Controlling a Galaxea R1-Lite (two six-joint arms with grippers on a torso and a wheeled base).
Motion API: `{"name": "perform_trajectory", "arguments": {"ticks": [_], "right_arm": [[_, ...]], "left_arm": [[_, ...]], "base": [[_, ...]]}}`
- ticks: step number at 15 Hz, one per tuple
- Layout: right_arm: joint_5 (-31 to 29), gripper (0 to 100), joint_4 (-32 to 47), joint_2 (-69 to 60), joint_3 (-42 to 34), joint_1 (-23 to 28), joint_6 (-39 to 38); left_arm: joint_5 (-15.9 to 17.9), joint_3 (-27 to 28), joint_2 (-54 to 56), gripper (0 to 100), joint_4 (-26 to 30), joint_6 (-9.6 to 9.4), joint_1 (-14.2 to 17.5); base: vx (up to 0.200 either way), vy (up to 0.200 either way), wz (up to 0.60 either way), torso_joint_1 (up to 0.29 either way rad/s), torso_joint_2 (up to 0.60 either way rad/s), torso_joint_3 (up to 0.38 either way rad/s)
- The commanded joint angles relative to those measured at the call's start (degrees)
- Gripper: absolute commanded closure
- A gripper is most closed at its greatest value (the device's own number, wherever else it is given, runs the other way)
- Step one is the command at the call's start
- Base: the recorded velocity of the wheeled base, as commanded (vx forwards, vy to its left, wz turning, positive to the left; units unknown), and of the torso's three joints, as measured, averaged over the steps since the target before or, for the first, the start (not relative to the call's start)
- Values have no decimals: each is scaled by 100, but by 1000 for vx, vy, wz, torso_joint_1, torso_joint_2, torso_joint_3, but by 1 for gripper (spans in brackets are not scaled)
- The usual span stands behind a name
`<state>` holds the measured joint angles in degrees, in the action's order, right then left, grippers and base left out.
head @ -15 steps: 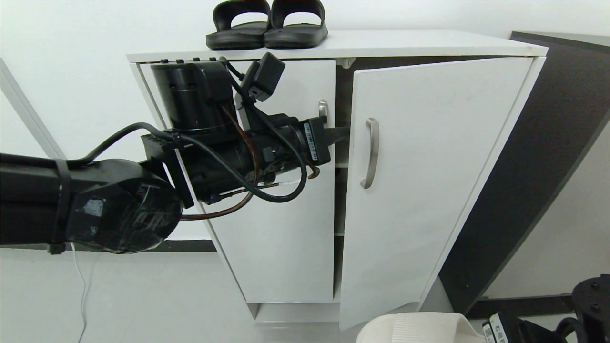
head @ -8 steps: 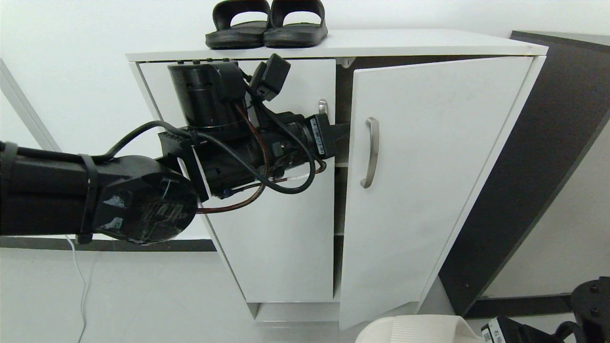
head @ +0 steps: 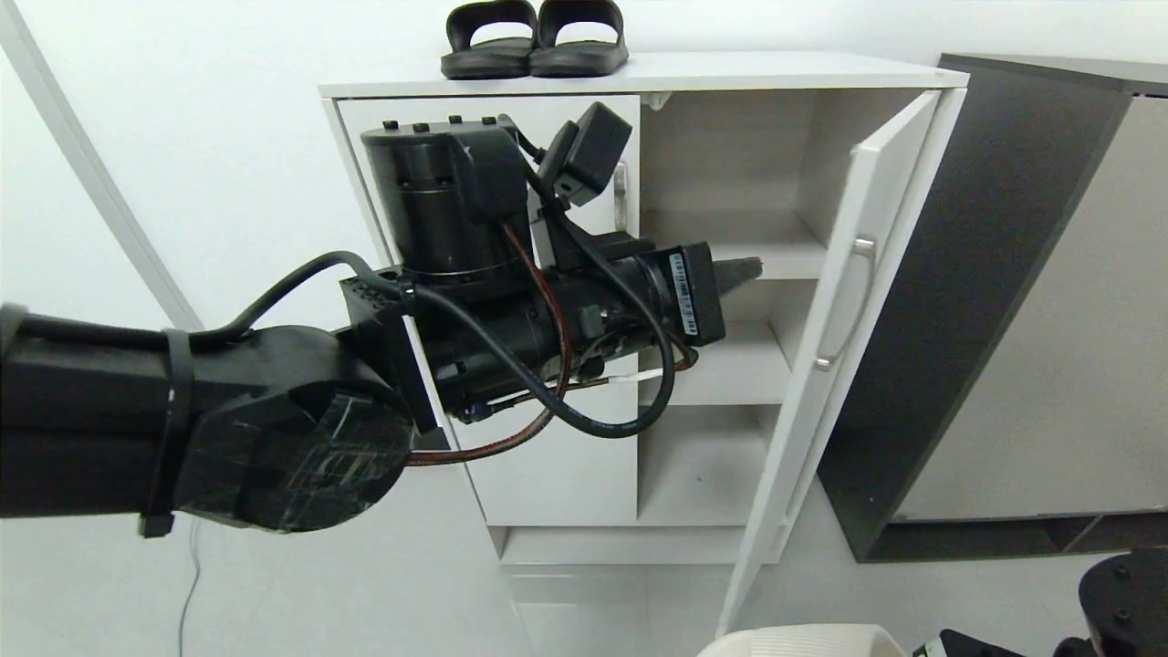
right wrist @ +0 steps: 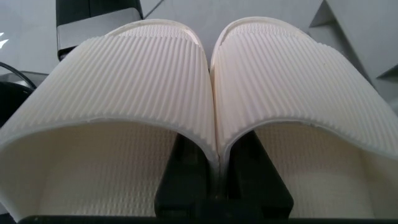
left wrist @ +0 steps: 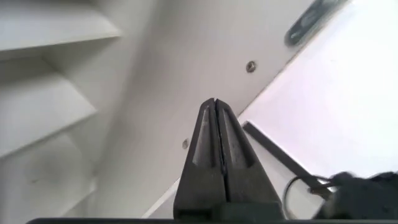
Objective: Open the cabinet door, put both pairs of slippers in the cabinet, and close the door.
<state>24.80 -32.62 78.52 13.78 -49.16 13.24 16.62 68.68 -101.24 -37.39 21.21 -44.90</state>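
The white cabinet (head: pixel 730 68) stands against the wall with its right door (head: pixel 862 228) wide open, baring the shelves (head: pixel 730 365) inside; the left door (head: pixel 557 474) is closed. The left hand (head: pixel 744 271) hangs in front of the open compartment at upper-shelf level, between the two doors and apart from the open door's handle (head: pixel 844 301). Its fingers are pressed flat together with nothing between them. Low at the near edge, the right hand (right wrist: pixel 214 186) is clenched on the white slippers (right wrist: pixel 124 81), one finger under each strap, pinching their inner sides together. The black slippers (head: pixel 537 41) sit side by side on the cabinet top, above the closed door, well apart from both hands.
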Motion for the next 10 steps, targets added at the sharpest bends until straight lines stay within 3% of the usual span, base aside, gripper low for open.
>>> {"name": "perform_trajectory", "arguments": {"ticks": [1,3,5,10], "right_arm": [[8,100,-7,14,-6,-23,3],[-1,100,-34,-3,-42,-49,3],[-19,100,-42,14,-24,-32,-23],[-107,100,-42,278,371,373,-225]], "left_arm": [[0,-39,43,100,-14,6,-45],[-9,-127,52,100,-49,-3,16],[-106,-355,34,100,-445,-3,166],[-264,-1111,632,100,-515,6,781]], "base": [[0,0,0,0,0,0],[0,0,0,0,0,0],[0,0,0,0,0,0],[0,0,0,0,0,0]]}}
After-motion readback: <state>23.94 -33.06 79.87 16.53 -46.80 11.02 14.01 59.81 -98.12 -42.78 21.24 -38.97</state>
